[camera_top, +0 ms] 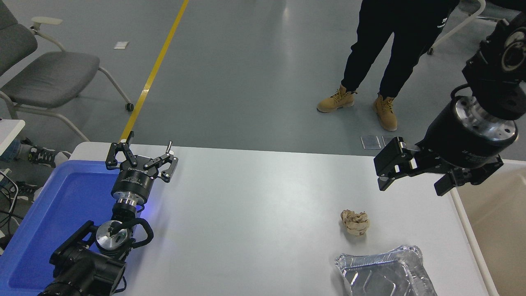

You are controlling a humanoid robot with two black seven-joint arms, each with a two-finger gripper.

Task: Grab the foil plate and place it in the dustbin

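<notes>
**Desk:** What is the right gripper (413, 181) doing?

**Photographer:** It hangs above the far right part of the white table (254, 197), fingers spread wide with nothing between them, just left of the dustbin (472, 234). The arm comes in from the right edge.

**Desk:** And the foil plate?

**Photographer:** The foil plate (384, 273) lies on the table at the near right, close to the near edge, shiny and cut off by the bottom of the frame. It sits well below the gripper and apart from it. Just beyond it, toward the far side, is a crumpled beige paper wad (355, 222), between plate and gripper.

**Desk:** The dustbin?

**Photographer:** Along the table's right side, its off-white rim and tan inside showing; only part is in frame, so whether it touches the table I cannot say.

**Desk:** The other side?

**Photographer:** The left gripper (141, 158) is at the far left of the table, fingers apart and empty, its arm lying over a blue plastic tray (45, 222). Beyond the table, a person (390, 49) in dark trousers and tan boots stands on the grey floor; a grey chair (45, 78) sits at far left.
</notes>
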